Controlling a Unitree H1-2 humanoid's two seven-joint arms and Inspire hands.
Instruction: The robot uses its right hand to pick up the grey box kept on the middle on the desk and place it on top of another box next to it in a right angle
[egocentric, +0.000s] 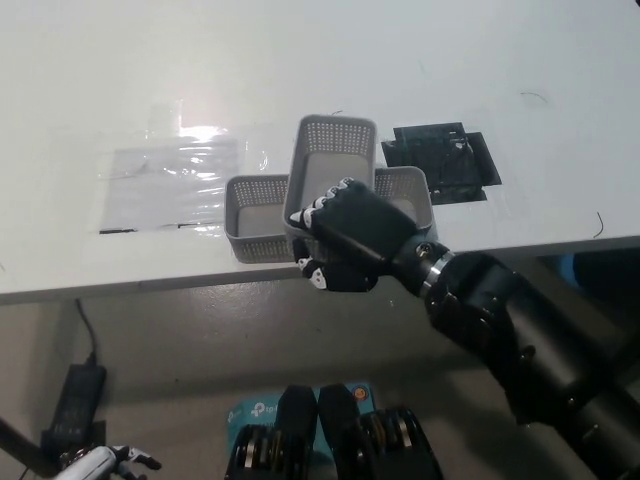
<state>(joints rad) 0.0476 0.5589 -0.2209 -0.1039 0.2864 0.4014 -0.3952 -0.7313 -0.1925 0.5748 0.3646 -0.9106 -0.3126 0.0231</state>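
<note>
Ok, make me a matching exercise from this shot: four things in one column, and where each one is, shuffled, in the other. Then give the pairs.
Things
1. upper grey basket
2. lower grey basket
3. black patch
4. left hand

Places
A. flat on the desk, to the right of the baskets
B. picture's bottom left corner, below the desk edge
C. held by the right hand, lying crosswise over the other basket
D. on the desk near its front edge, running left to right

Pairs: 1-C, 2-D, 3-A, 4-B
</note>
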